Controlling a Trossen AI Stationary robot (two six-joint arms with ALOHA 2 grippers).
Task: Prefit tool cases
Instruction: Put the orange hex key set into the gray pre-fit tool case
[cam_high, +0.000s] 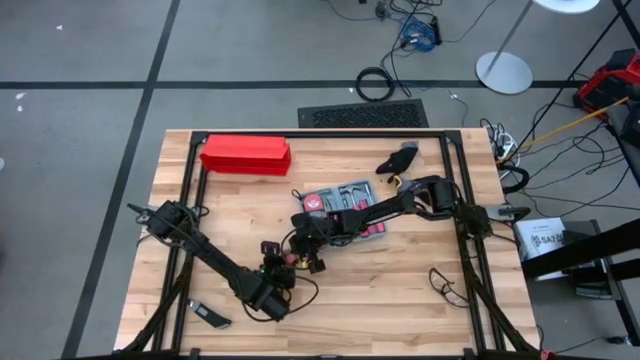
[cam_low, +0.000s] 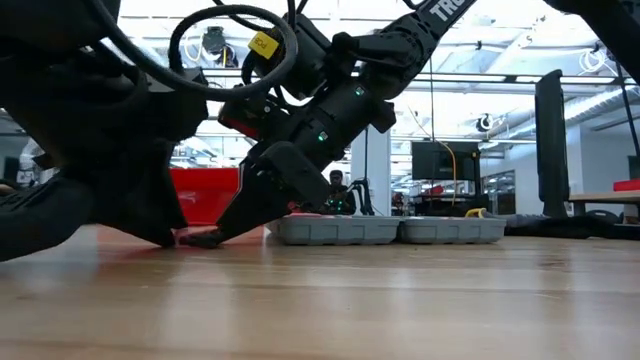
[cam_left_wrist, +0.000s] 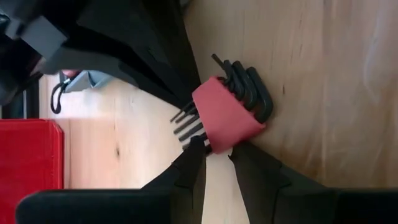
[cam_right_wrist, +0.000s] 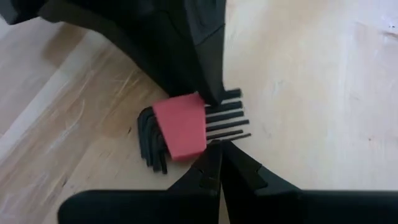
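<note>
Timber table fills the near edge, and just beyond it, near the table's middle, a red-sleeved hex key set lies flat on the wood, its dark bent ends fanned from one side of the holder and its straight tips from the other. The left gripper is set at the holder's edge with its fingers partly spread to either side of a corner of the red sleeve; whether the sleeve is truly pinched cannot be told. The right gripper is pressed together, its tips resting at the straight ends of the keys. Both claws meet over the set, so neither arm is clearly nearer.

Farther off, at about two o'clock from the set in the overhead view, the tool case is seen lying open, its long axis running roughly nine to three, tools already seated in its recesses. The coming move is judged to turn on carrying the set that way. At eleven o'clock, by the far edge, the red box is left untouched.
</note>
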